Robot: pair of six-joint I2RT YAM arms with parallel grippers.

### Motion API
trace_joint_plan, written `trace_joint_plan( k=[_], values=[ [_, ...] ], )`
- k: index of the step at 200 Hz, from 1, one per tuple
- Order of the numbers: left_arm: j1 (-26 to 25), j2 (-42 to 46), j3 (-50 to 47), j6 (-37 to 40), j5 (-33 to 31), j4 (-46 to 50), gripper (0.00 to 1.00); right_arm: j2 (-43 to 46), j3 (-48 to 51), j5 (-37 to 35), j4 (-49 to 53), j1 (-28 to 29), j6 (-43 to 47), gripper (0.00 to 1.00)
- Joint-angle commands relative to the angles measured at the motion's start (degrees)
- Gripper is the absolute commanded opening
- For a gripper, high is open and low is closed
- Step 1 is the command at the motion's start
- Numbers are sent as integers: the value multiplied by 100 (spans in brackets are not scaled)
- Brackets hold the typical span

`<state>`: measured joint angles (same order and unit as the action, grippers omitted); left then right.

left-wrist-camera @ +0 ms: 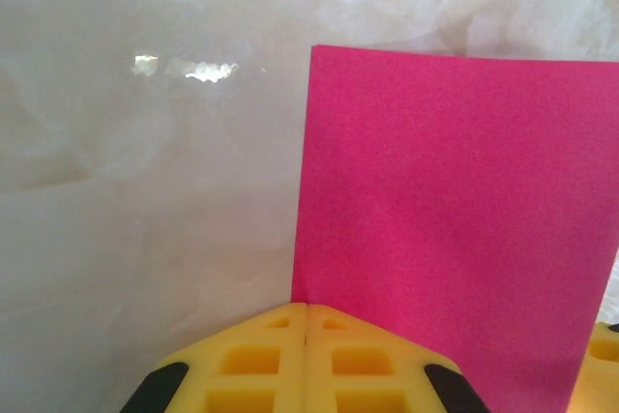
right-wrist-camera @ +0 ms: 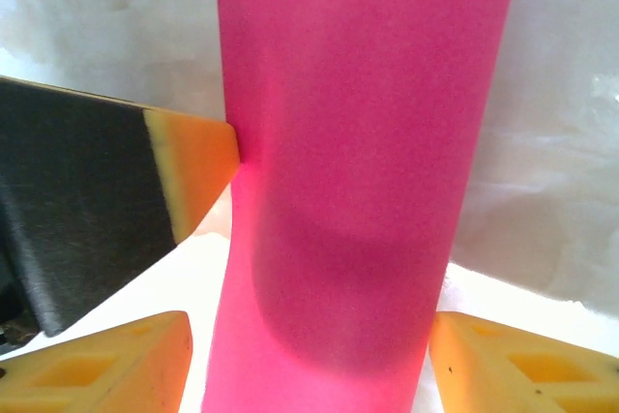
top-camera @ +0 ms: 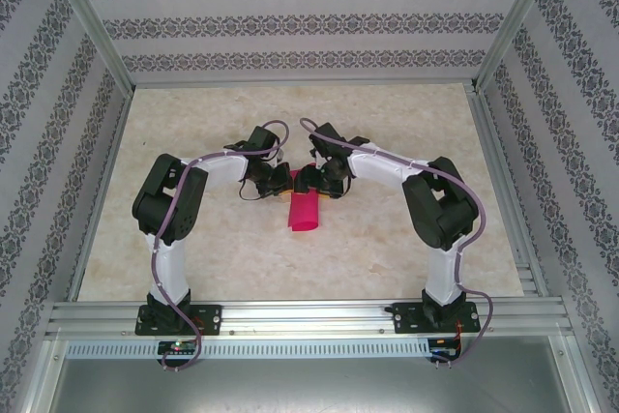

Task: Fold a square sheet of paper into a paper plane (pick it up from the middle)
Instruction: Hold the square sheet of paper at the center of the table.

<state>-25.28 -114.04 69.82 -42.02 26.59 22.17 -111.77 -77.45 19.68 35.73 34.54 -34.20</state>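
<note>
left gripper (left-wrist-camera: 307, 309): pads are pressing together with no gap, tips touching the left edge of the square sheet of paper (left-wrist-camera: 455, 220) — whether that edge is being pinched, cannot tell.
right gripper (right-wrist-camera: 309, 360): fingers (right-wrist-camera: 97, 369) are standing apart, straddling the sheet, one on either side.
sheet look: bright magenta-pink and plain, curling into a rounded hump rather than lying flat; a soft shadow is falling across the bulge.
sheet place: sitting near the middle of the table (top-camera: 193, 258), under the two grippers and reaching toward the arm bases.
around: the pale marbled top is catching glare; patterned walls (top-camera: 290, 21) are enclosing it.
in the way: the left arm's black finger with its orange tip (right-wrist-camera: 193, 166) is pressing against the sheet's side — just beside the right gripper.
</note>
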Motion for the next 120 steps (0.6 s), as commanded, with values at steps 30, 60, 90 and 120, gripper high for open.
trace_joint_plan(
  k=[30, 60, 90, 120],
  values=[
    [-59, -295, -78, 129, -646, 569, 0, -68, 208, 352, -73, -193, 228, 60],
    [-58, -302, -70, 119, -657, 578, 0, -174, 204, 244, -8, -225, 289, 57],
    [-61, -295, -48, 119, -656, 612, 0, -314, 203, 150, 40, -246, 320, 53],
    [-62, -294, -13, 124, -655, 630, 0, -437, 222, 115, 31, -249, 317, 48]
  ],
)
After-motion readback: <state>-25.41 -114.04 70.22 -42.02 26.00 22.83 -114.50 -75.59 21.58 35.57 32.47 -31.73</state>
